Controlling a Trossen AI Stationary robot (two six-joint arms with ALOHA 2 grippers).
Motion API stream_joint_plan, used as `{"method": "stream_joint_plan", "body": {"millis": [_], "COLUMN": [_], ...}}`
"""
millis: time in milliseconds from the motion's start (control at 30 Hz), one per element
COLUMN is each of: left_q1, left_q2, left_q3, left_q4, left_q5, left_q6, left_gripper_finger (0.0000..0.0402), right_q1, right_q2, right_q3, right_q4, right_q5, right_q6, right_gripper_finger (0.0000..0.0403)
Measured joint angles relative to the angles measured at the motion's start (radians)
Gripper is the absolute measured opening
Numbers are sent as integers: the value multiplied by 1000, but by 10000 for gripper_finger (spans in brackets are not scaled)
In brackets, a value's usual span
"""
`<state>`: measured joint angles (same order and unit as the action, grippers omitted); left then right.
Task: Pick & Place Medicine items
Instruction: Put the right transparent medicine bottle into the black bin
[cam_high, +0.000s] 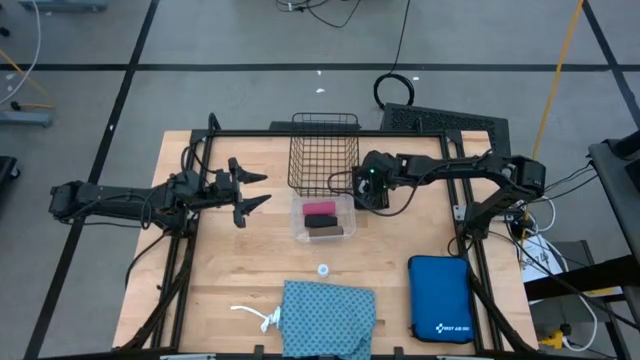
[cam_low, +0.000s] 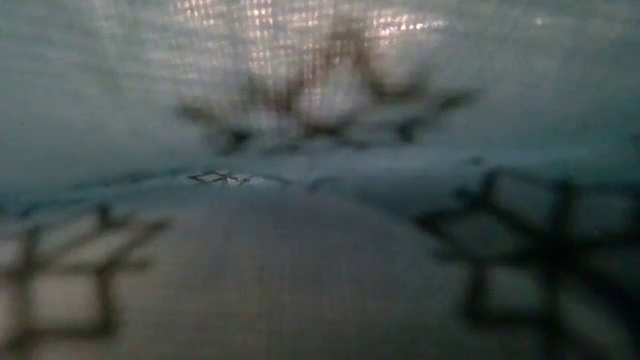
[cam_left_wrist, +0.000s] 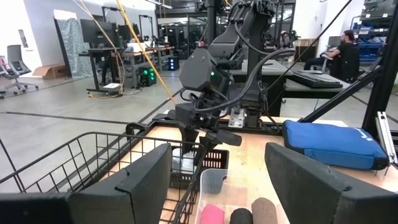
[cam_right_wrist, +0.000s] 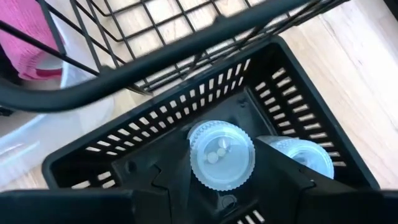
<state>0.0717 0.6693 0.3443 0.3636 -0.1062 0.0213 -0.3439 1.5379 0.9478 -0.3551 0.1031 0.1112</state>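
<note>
The teal patterned cloth (cam_low: 320, 200) lies pressed against the low camera. The left gripper (cam_high: 247, 192), fingers spread, hovers beside the wire basket (cam_high: 323, 150). The right gripper (cam_high: 362, 190) pinches a white-capped vial (cam_right_wrist: 221, 154) inside a small black crate (cam_right_wrist: 298, 93), beside another vial (cam_right_wrist: 306, 155).

Three rolls (cam_high: 320, 219) in tray (cam_high: 297, 232).

Wooden table (cam_high: 230, 270), loaded.
On it sat a wire basket (cam_high: 323, 150), clear tray (cam_high: 322, 221), vial (cam_high: 323, 269), teal cloth (cam_high: 328, 318) and blue case (cam_high: 440, 298).

Blue zip case (cam_high: 440, 298) lies near teal cloth.
</note>
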Motion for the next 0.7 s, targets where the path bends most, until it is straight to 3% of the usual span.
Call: {"method": "stream_joint_plan", "body": {"millis": [700], "left_q1": [0], "left_q2": [0], "left_q3": [0], "left_q4": [0], "left_q5": [0], "left_q6": [0], "left_gripper_finger": [269], "right_q1": [0], "right_q2": [0], "right_q3": [0], "right_q4": [-17], "right_q5": [-3], "right_q6": [-3], "right_gripper_finger": [137]}}
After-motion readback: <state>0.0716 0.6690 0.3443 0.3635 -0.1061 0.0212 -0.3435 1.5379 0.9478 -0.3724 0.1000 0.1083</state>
